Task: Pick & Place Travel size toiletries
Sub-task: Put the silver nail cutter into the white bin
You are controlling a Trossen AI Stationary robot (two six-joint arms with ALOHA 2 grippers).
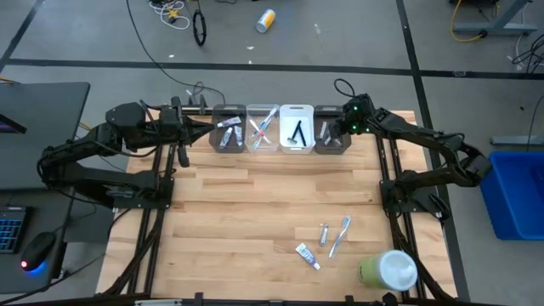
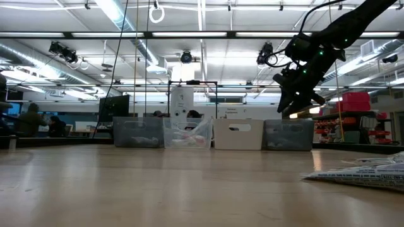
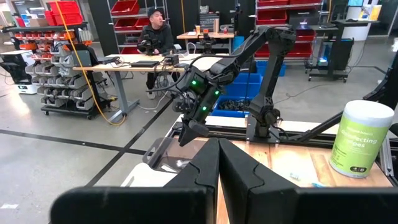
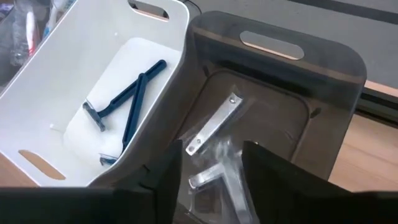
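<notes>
Overhead, the right gripper [image 1: 343,121] hangs above the grey bin [image 4: 273,118], fingers apart and empty, nail clippers [image 4: 212,126] lying below. Remaining toiletries [image 1: 327,240] lie toward the table's near edge, nearer this arm, long axes roughly front-to-back.

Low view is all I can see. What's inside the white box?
Observer: Two dark razors lie in the white bin.
Operator: What's that arm hanging over?
Observer: The right gripper hangs over the grey end bin, fingers open, above silvery metal pieces.
Operator: Anything left to pick up?
Observer: Yes, a toothbrush, a small tube and a nail clipper on the table, by the round container.
</notes>
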